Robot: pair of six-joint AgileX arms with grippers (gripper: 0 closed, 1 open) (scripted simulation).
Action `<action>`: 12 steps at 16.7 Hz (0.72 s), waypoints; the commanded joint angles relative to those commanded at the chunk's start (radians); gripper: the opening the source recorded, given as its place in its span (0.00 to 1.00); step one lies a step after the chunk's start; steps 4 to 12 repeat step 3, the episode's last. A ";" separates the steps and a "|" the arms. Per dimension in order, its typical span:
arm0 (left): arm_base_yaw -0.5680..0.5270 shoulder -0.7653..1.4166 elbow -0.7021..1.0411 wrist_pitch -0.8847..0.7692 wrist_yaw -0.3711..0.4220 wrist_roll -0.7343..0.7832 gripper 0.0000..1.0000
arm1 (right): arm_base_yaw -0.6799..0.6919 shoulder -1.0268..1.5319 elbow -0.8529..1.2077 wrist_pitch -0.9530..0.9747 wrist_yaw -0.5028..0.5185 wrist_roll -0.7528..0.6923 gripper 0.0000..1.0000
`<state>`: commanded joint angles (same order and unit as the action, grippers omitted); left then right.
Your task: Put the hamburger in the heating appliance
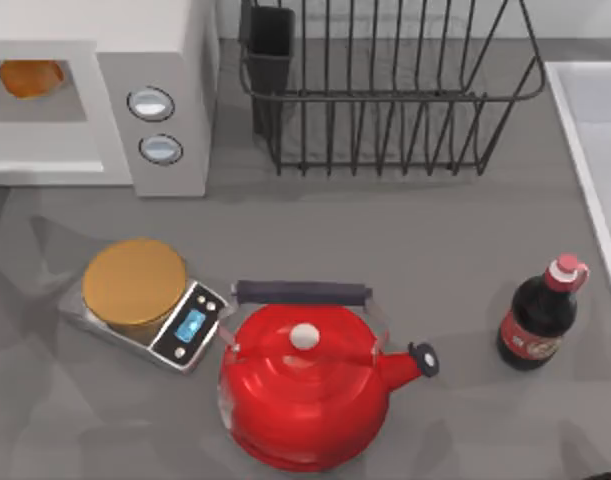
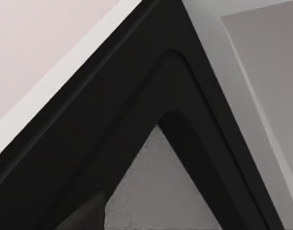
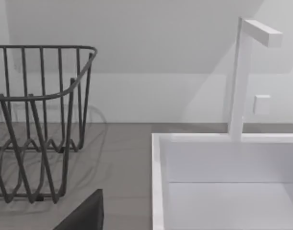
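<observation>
Sitting inside microwave (image 1: 95,95): hamburger (image 1: 30,76) | right wrist: sink (image 3: 223,182) | pincers' state: cannot tell

My grey table (image 1: 405,230) carries the microwave (image 1: 155,60), a wire dish rack (image 1: 385,90), a kitchen scale (image 1: 175,330), a red kettle (image 1: 300,385) and a cola bottle (image 1: 538,320).
</observation>
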<state>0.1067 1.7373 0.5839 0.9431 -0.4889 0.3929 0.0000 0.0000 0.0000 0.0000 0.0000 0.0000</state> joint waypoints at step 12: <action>0.001 -0.021 0.001 -0.022 -0.001 0.000 1.00 | 0.000 0.000 0.000 0.000 0.000 0.000 1.00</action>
